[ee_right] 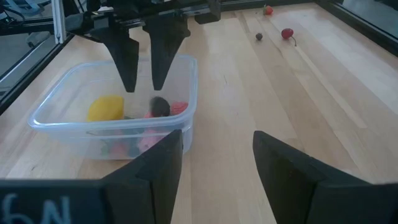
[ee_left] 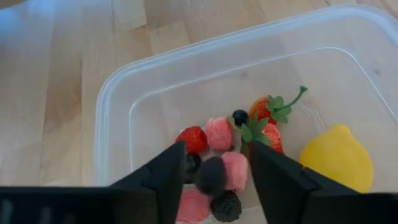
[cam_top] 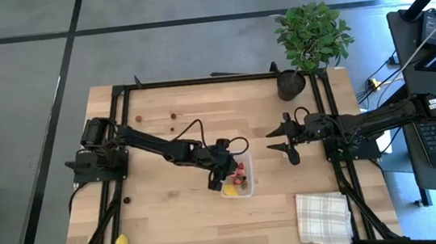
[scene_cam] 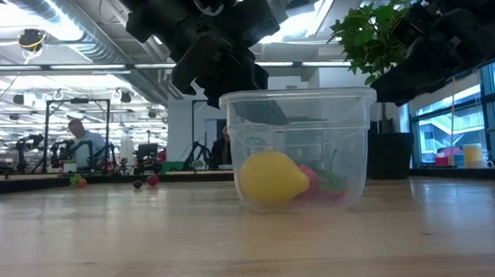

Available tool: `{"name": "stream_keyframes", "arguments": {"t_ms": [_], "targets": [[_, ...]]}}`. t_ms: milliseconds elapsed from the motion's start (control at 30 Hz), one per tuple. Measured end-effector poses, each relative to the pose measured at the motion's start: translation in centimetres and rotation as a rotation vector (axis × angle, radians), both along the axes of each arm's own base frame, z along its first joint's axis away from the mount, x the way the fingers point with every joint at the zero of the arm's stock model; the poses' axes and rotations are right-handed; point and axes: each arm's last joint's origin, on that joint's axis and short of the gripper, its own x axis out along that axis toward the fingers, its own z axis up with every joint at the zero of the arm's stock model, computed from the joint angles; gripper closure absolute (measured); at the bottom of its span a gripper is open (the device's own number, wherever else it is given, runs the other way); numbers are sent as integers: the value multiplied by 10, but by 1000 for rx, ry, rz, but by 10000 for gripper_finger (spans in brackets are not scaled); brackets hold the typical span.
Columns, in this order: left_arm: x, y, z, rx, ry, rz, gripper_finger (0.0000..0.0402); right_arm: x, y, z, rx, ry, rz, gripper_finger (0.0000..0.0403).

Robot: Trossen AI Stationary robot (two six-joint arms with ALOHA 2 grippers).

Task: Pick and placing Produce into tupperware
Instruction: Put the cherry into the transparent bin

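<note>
The clear tupperware (cam_top: 238, 186) (ee_left: 106, 106) (ee_right: 183, 118) stands on the wooden table near its middle. It holds red and pink berries (ee_left: 219, 134), strawberries (ee_left: 264, 112), dark berries and a yellow lemon (ee_left: 339, 155) (scene_cam: 271, 178). My left gripper (cam_top: 221, 178) (ee_left: 217, 171) (ee_right: 142, 84) hangs open over the tub's left end, pointing down. A dark berry (ee_right: 160, 106) (ee_left: 210, 175) shows just below its fingertips, apart from both fingers. My right gripper (cam_top: 280, 146) (ee_right: 217, 162) waits open, right of the tub. A second lemon (cam_top: 121, 243) lies near the table's near left corner.
Loose berries lie on the table's far left part (cam_top: 140, 117) (cam_top: 173, 115) (ee_right: 286, 33), with one more at the left (cam_top: 126, 200). A black plant pot (cam_top: 291, 83) stands at the far right. A checked cloth (cam_top: 324, 216) lies near right. A person (scene_cam: 82, 143) shows far behind.
</note>
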Motion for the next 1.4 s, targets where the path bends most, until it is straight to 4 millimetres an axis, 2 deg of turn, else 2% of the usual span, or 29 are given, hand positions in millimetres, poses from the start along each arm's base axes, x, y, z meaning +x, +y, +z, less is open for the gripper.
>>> {"name": "stream_keyframes", "arguments": {"t_ms": [100,233,367,600,767,967,1167,1400], "targets": [[0,0,0,0,-1,1,206,0,0,0,0,0,0,205],[-2,0,3,2,2,2,192,0,0,0,0,1,0,205],[-12,2,23,18,-7,20,191,0,0,0,0,1,0,205],[-56,10,74,1,51,108,191,0,0,-1,0,9,0,205],[-96,9,88,-61,229,197,191,-1,0,-2,0,19,1,205],[-125,-7,83,-127,417,292,191,-1,0,-2,-23,19,9,205],[-142,-31,61,-124,530,240,191,-1,0,-2,-21,18,8,205],[-158,-53,50,-271,606,413,191,-1,0,-1,-14,16,5,205]]}}
